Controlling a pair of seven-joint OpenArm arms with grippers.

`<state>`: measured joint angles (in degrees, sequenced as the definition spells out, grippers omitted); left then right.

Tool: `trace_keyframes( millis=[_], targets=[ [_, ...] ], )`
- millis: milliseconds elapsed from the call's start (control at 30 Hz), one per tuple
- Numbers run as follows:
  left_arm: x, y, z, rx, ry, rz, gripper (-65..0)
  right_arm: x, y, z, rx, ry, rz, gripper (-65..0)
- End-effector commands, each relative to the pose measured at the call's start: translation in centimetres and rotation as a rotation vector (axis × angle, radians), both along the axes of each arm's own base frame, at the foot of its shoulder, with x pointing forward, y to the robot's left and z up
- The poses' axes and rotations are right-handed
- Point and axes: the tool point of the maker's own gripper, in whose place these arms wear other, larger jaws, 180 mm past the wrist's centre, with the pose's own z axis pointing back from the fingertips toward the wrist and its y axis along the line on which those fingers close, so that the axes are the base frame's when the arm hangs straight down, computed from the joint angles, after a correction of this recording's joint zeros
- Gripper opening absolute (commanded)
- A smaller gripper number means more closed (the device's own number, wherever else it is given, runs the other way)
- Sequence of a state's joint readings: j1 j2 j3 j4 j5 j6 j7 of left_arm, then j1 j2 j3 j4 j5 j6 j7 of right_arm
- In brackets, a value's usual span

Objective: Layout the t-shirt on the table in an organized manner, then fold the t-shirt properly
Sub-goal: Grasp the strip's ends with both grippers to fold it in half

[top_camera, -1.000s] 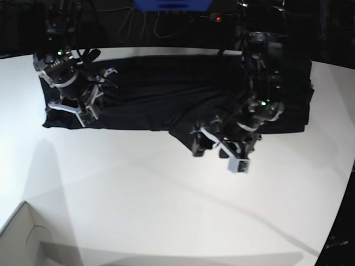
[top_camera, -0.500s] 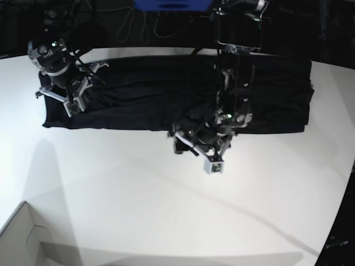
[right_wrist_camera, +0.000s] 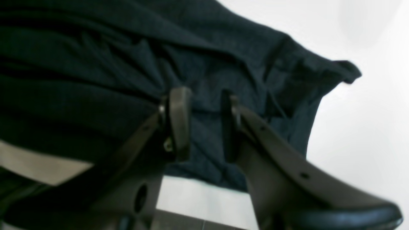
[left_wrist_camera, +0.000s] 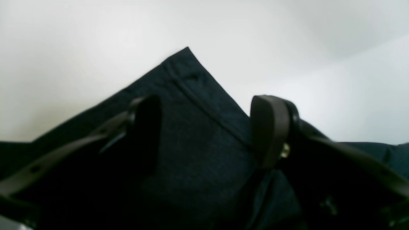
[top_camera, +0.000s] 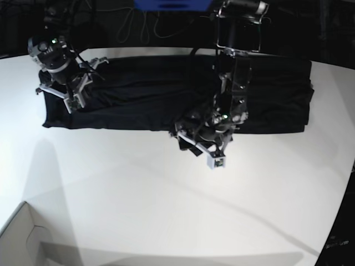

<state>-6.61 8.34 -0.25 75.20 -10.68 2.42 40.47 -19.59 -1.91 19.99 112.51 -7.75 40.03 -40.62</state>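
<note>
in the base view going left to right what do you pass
White box corner → right pincer over the t-shirt's left end → left pincer at the t-shirt front edge → bare table.

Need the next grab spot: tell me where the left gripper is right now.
In the base view the left gripper hangs right of centre, at the near edge of the black t-shirt, jaws spread over a pointed fabric corner on the white table.

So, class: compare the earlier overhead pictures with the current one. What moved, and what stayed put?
The left hand swung across the t-shirt toward the middle of its near edge, open over a corner. The right hand shifted toward the far corner. The shirt stayed spread on the table, neither hand gripping it.
</note>
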Motion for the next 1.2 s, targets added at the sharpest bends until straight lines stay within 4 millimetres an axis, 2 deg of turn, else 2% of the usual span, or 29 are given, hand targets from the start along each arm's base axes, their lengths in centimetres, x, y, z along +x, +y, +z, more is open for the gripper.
trace_keyframes(
  millis=[0, 67, 233, 300, 367, 533, 667, 733, 800, 933, 1067, 1167],
  targets=[
    [1.1, -0.1, 1.2, -0.006, -0.035, 0.006, -22.9, 0.7, 0.0, 1.0, 0.002, -0.042, 0.007, -48.4],
    [1.0, -0.3, 0.7, -0.003, -0.016, -0.001, -24.8, 0.7, 0.0, 1.0, 0.002, -0.042, 0.007, -48.4],
    [0.3, -0.4, -1.8, -0.003, 0.060, -0.006, -51.3, 0.6, 0.0, 0.9, 0.002, -0.039, 0.007, -48.4],
    [0.4, -0.1, -2.1, 0.006, 0.067, -0.005, -56.6, 0.1, -0.1, 0.6, 0.000, -0.027, 0.006, -48.4],
    [0.4, 0.3, -2.3, 0.013, 0.071, -0.004, -64.6, 0.0, -0.1, 0.6, 0.000, -0.027, 0.006, -48.4],
    [0.9, 0.8, -1.6, 0.012, 0.049, 0.008, -65.0, -0.1, -0.1, 0.5, 0.000, -0.022, 0.006, -48.4],
    [2.0, 2.8, 1.8, -0.019, -0.048, 0.084, -65.0, -0.1, -0.1, 0.5, 0.000, -0.022, 0.006, -48.4],
    [2.7, 3.7, 4.4, -0.048, -0.119, 0.115, -65.0, -0.1, -0.1, 0.5, 0.000, -0.022, 0.006, -48.4],
    [2.6, 4.0, 5.9, -0.089, -0.157, 0.123, -65.0, -0.1, -0.1, 0.6, 0.000, -0.024, 0.006, -48.4],
    [1.6, 5.4, 7.6, -0.135, -0.204, 0.130, -65.0, 0.0, -0.1, 0.6, 0.000, -0.025, 0.006, -48.4],
    [-0.8, 7.4, 7.4, -0.135, -0.201, 0.123, -65.0, 0.0, 0.0, 0.6, 0.000, -0.027, 0.008, -48.4],
    [-2.5, 10.4, 7.9, -0.185, -0.203, 0.165, -65.0, 0.0, 0.0, 0.5, 0.001, -0.024, 0.008, -48.4]
  ],
)
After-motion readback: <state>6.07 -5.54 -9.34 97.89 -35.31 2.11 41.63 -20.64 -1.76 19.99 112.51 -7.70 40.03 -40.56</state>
